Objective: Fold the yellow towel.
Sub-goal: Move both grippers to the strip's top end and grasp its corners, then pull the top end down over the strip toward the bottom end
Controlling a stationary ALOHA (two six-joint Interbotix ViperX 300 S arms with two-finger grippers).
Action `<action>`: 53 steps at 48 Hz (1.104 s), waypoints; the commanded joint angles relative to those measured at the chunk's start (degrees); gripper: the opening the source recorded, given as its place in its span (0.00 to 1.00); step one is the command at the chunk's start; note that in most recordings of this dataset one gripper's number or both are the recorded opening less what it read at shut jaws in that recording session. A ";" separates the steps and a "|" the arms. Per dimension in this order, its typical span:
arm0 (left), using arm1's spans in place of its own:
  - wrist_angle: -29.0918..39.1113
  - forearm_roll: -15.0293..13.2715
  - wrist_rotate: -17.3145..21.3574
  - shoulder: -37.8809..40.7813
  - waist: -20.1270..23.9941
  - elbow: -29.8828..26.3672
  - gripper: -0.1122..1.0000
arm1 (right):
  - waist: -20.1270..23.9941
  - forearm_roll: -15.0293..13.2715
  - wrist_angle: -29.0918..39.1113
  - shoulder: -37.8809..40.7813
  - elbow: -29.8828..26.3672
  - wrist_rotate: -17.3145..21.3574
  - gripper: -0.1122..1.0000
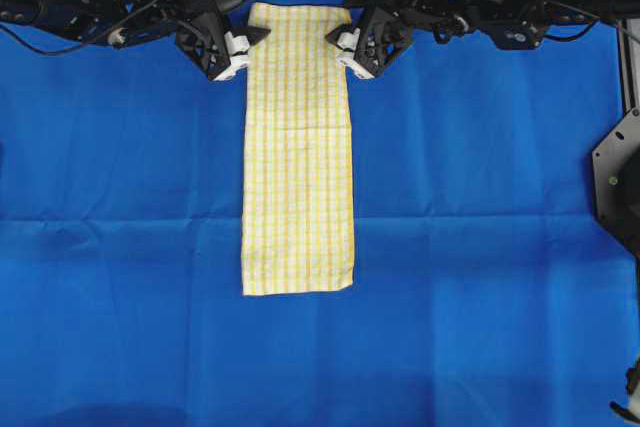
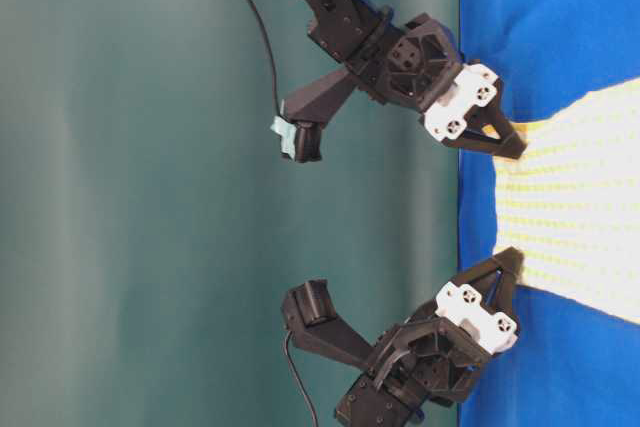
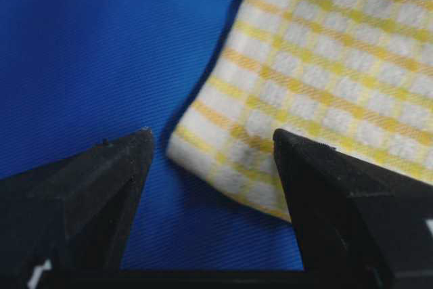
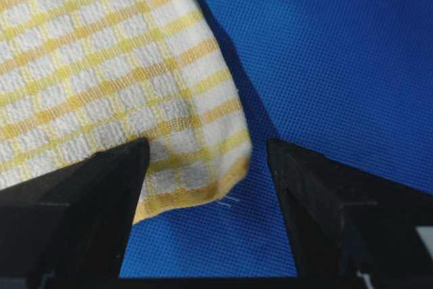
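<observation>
- Yellow towel lies flat on the blue cloth, a long narrow strip with its near short edge free of both arms.
- A faint crease runs across the towel towards its far half.
- At the towel's far left corner, the left gripper has its jaws spread wide, the corner lying between them, nothing pinched.
- At the far right corner, the right gripper is also wide open, straddling that corner.

The yellow towel lies on the cloth, a pincer at each far corner.
</observation>
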 commanded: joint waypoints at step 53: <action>0.70 0.09 2.99 -4.22 0.26 -0.53 0.16 | -1.49 0.09 0.70 -5.36 -0.79 -0.62 0.14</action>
